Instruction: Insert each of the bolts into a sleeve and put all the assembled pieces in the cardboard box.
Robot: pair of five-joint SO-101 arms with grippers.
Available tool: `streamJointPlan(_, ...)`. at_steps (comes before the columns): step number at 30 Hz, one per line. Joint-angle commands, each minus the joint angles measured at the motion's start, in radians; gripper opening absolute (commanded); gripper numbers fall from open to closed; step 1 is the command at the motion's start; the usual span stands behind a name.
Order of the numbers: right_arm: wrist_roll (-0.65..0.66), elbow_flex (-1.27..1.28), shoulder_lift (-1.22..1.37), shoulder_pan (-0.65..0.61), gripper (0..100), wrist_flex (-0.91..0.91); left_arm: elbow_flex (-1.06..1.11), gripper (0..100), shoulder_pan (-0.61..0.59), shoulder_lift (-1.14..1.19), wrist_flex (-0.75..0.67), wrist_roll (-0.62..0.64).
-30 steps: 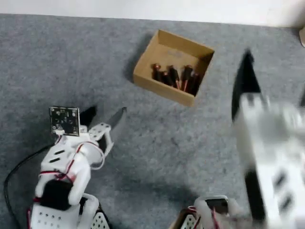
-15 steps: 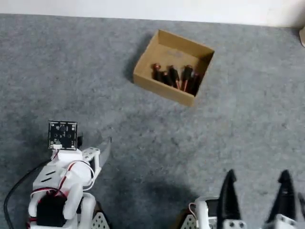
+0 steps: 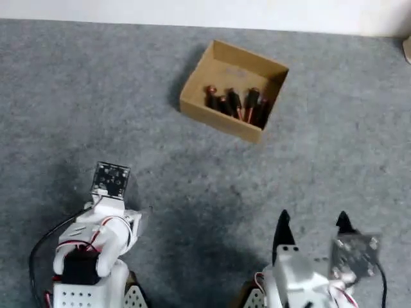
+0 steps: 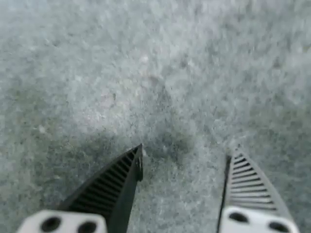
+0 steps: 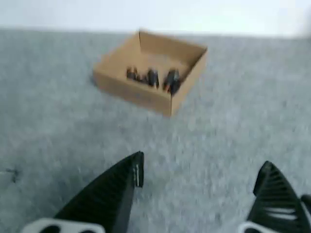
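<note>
**Both arms pulled back, box loaded**

The shallow brown cardboard box sits far across the fuzzy grey bench, with coppery, dark-sleeved bolt assemblies clustered inside. Within the last second both arms retreated to their bases (job looks done, I'd judge). My left fingers and right fingers gape wide, holding nothing.

I see both arms in white plastic. My left arm, lower left of the frame, carries a dark square camera board, thin red wires and a black cable. My right arm, lower right, has a second camera board. The left end effector and right end effector have black, ribbed, pointed fingers on white mounts with round holes.
</note>
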Motion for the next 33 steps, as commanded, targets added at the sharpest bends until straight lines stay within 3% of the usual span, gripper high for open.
streamJointPlan(1,-0.008,0.108,0.002,-0.004,33.2,-0.067,0.002,26,-0.013,-0.008,-0.044,-0.014)
streamJointPlan(11,-0.008,0.288,-0.010,-0.005,33.2,-0.344,0.021,26,-0.008,-0.008,-0.021,-0.012)
streamJointPlan(16,-0.008,0.552,-0.010,0.007,33.2,-0.530,0.058,26,-0.007,-0.008,-0.063,-0.012)
streamJointPlan(22,-0.014,0.883,-0.010,0.113,33.2,-0.803,0.137,26,-0.005,-0.008,-0.170,-0.011)
streamJointPlan(25,-0.009,1.032,-0.010,0.125,33.2,-0.895,0.183,26,0.048,-0.008,-0.216,-0.011)
streamJointPlan(33,-0.009,1.086,0.002,0.147,33.2,-0.727,0.182,27,0.116,-0.008,-0.077,-0.015)
